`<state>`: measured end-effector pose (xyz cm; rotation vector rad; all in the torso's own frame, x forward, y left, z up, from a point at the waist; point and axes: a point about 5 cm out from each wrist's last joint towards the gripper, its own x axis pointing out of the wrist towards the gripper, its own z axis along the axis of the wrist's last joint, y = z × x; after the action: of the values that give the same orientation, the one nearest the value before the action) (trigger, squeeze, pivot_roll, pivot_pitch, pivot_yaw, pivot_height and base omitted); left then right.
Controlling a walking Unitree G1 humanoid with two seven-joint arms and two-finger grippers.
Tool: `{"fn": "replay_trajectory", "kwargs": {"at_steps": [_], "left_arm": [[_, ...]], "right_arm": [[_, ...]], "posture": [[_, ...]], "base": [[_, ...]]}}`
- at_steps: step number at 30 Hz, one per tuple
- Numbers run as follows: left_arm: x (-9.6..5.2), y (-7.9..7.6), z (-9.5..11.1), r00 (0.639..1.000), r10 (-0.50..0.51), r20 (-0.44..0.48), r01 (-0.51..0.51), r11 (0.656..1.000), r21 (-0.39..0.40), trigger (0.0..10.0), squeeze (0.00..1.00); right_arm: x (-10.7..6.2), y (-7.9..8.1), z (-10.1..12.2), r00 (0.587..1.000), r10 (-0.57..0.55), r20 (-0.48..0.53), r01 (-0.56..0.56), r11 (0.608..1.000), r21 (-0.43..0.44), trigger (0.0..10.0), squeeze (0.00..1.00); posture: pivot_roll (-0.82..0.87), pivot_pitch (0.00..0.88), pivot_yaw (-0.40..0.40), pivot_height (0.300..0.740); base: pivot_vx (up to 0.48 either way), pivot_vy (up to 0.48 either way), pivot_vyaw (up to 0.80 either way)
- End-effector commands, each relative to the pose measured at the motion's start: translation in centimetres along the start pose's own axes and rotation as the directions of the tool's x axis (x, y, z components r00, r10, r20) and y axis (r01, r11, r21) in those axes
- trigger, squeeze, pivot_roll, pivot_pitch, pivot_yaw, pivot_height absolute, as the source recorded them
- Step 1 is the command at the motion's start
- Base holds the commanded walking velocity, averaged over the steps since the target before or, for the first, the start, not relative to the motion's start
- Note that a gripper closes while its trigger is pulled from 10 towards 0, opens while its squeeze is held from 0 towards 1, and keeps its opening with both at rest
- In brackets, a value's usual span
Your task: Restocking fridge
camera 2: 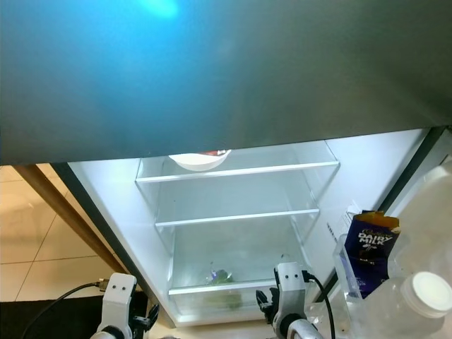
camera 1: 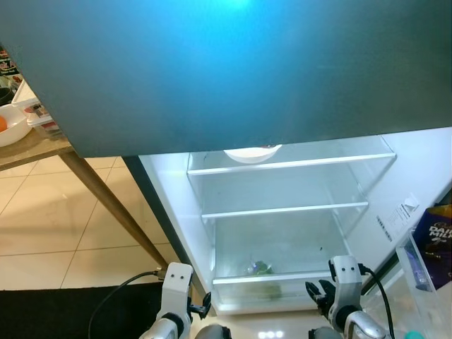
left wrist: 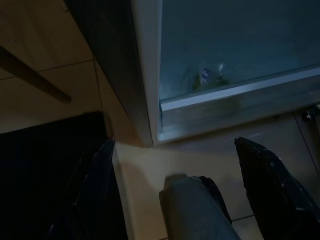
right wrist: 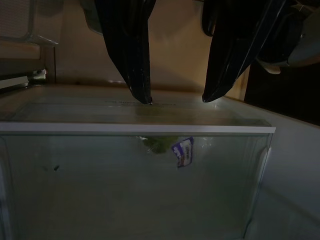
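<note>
At the far left a wooden table [camera 1: 42,146] carries a white bowl [camera 1: 13,127] with something orange in it, and beside it the fridge [camera 1: 176,205] stands open with a white dish [camera 1: 251,152] on its top glass shelf [camera 1: 289,164] and a small green item with a blue-and-white label [right wrist: 182,152], writing too small to read, lying in the clear bottom drawer [right wrist: 135,175]. The left gripper [left wrist: 175,170] hangs low over the tiled floor [camera 1: 49,226] just outside the fridge's lower corner, fingers spread wide and empty, while the right gripper [right wrist: 175,97] hovers at the drawer's top edge, its fingers parted and holding nothing. On the right, the door shelf [camera 2: 346,272] holds a purple chocolate pack [camera 2: 370,248] reading "DAIRY MILK", next to a clear bottle with a white cap [camera 2: 429,291].
</note>
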<state>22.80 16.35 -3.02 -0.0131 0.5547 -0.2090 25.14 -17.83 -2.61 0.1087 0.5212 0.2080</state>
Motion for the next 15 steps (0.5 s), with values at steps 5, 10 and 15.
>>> {"fn": "replay_trajectory", "kwargs": {"at_steps": [5, 10, 15], "left_arm": [[-0.3, 0.36, -0.59, 1.0, 0.016, -0.014, -0.016, 1.0, -0.006, 10.0, 0.0], [-0.27, 0.33, -0.59, 1.0, 0.016, -0.012, -0.016, 1.0, -0.004, 10.0, 0.0], [-0.32, 0.33, -0.63, 1.0, 0.013, -0.014, -0.013, 1.0, 0.003, 10.0, 0.0]], "right_arm": [[-0.39, -0.18, -0.5, 1.0, 0.002, 0.002, -0.002, 1.0, 0.01, 10.0, 0.0], [-0.39, -0.19, -0.46, 1.0, 0.003, 0.006, -0.003, 1.0, 0.013, 10.0, 0.0], [-0.42, -0.17, -0.38, 1.0, 0.007, 0.017, -0.007, 1.0, 0.023, 10.0, 0.0]], "posture": [[0.03, 0.103, 0.053, 0.655], [0.03, 0.098, 0.054, 0.655], [0.03, 0.096, 0.055, 0.655]], "base": [[0.0, 0.0, 0.0], [0.0, 0.0, 0.0], [0.0, 0.0, 0.0]]}}
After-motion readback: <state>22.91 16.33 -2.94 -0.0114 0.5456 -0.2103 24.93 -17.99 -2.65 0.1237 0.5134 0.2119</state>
